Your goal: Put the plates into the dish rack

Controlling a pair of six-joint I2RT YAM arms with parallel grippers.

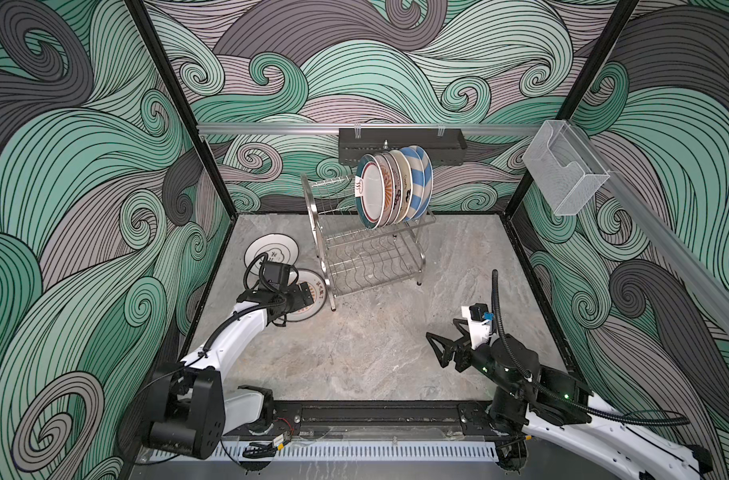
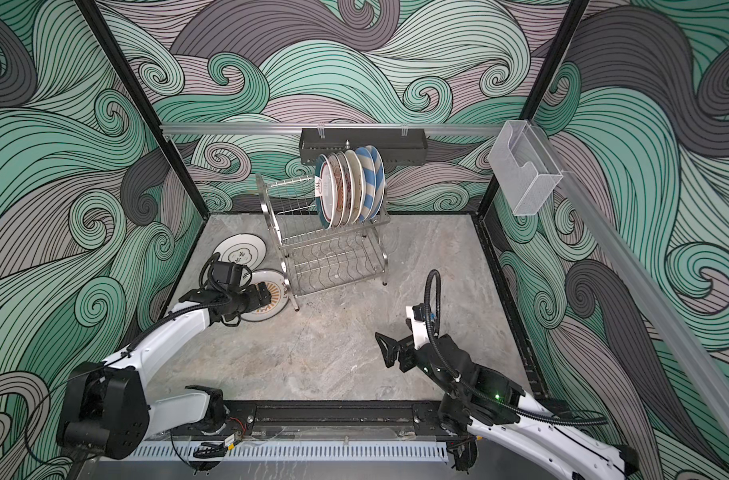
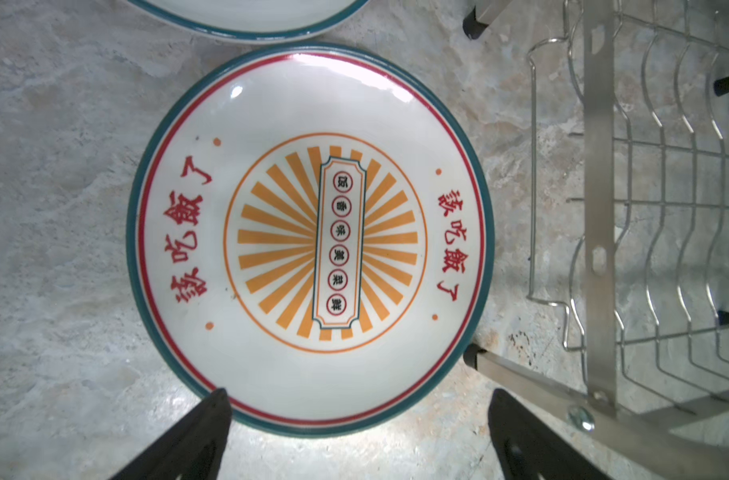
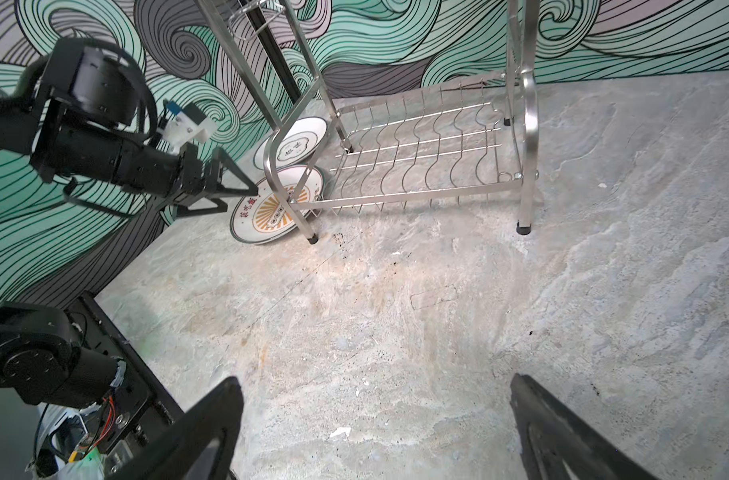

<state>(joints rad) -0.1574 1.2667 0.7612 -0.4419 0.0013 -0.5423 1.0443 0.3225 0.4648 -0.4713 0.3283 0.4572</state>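
Note:
The dish rack (image 1: 371, 257) (image 2: 333, 257) stands at the back middle of the table. Several plates (image 1: 391, 187) (image 2: 350, 187) stand upright in its upper tier; the lower tier (image 4: 416, 158) is bare. Two plates lie flat to the rack's left: an orange-sunburst plate (image 1: 315, 301) (image 3: 310, 239) (image 4: 267, 216) and, behind it, a teal-rimmed plate (image 1: 271, 251) (image 3: 246, 20) (image 4: 296, 143). My left gripper (image 1: 308, 293) (image 3: 358, 395) (image 4: 246, 187) hovers open over the sunburst plate. My right gripper (image 1: 437, 349) (image 4: 375, 380) is open and empty over bare table at the front right.
The rack's front-left leg (image 1: 332, 307) (image 3: 472, 359) stands right beside the sunburst plate. A black perforated tray (image 1: 402, 145) hangs on the back rail behind the racked plates. A clear plastic box (image 1: 566, 178) is fixed to the right wall. Patterned walls close three sides.

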